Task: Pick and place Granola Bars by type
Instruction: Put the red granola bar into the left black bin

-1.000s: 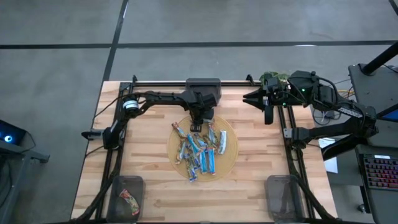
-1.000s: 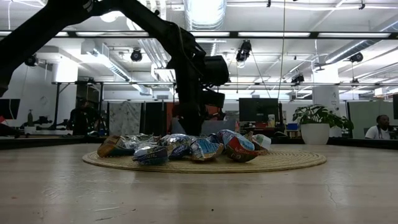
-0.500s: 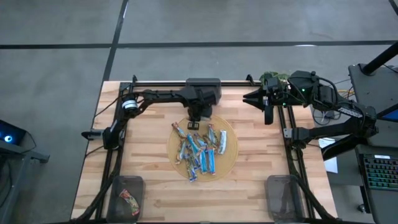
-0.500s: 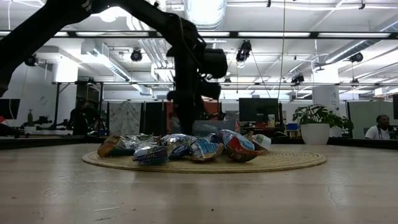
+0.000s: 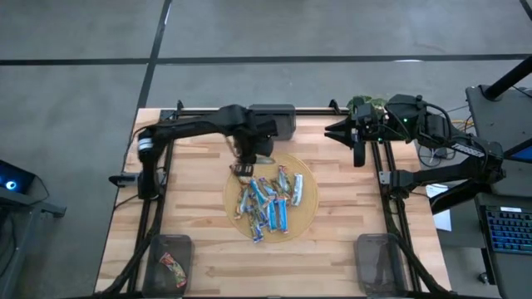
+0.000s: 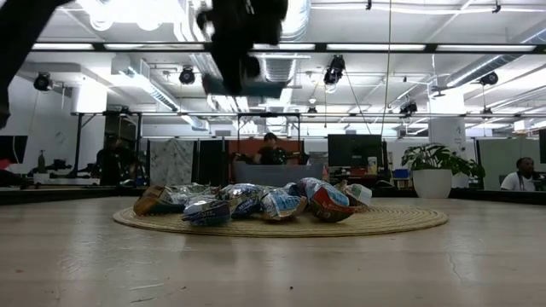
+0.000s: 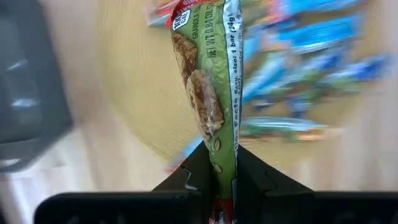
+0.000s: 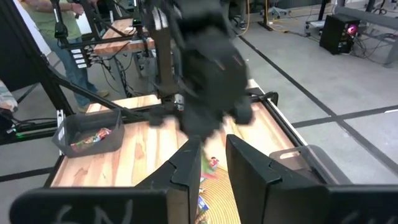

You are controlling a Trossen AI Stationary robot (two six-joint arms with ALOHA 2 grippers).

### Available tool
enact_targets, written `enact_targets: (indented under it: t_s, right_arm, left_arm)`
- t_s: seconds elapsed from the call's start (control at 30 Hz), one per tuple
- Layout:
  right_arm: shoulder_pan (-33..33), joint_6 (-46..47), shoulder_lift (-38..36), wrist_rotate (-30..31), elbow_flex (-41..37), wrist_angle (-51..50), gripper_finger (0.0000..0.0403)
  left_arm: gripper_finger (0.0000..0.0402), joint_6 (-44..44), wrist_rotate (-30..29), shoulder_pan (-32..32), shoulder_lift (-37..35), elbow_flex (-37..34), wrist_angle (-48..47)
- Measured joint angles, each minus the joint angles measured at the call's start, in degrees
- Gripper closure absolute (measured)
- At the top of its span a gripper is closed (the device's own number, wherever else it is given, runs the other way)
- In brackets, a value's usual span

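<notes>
Green granola bar (image 7: 208,93) is pinched tight in the left hand (image 7: 217,180), up above the round mat (image 5: 306,203). The right hand (image 8: 211,162) waits, a little open and empty.

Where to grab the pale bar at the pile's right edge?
Mid-length, across its narrow width, straight from above. The pale bar lies flat on the round mat, long side outward with bare mat beside it, so one tool finger likely fits there; the inner side crowds other bars.
</notes>
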Motion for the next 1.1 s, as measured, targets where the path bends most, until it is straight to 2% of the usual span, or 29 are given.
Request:
enact_targets:
  t_s: [0.17,0.37,0.53,0.63,0.77,0.93,1.1]
  right_arm:
    - [-0.01,-0.38,0.00,-0.02,0.00,0.27,0.0335]
    - [0.00,-0.92,0.00,-0.29,0.00,0.38,0.0335]
    - [0.00,-1.71,0.00,-1.11,0.00,0.37,0.0335]
    - [0.00,-2.07,0.00,-1.11,0.00,0.37,0.0335]
    - [0.00,-1.75,0.00,-1.12,0.00,0.37,0.0335]
    - [0.04,1.36,0.00,-1.14,-0.02,0.35,0.0335]
    - [0.39,3.61,0.00,-1.14,-0.02,0.35,0.0335]
  left_arm:
    - [0.0378,-7.34,4.39,-6.10,-7.95,-0.37,-0.14]
    - [0.0378,-21.09,4.82,-17.35,-15.80,-0.73,-2.34]
    - [0.0378,-38.46,4.53,-28.70,-18.63,-0.83,-3.16]
    - [0.0378,-45.05,2.84,-36.51,-18.98,-0.83,-3.16]
    - [0.0378,-48.18,-1.43,-45.50,-18.54,-0.86,-3.20]
    - [0.0379,-50.50,-1.78,-53.89,-17.02,-2.34,-3.22]
    - [0.0379,-51.22,-1.70,-61.51,-16.94,-8.57,-5.34]
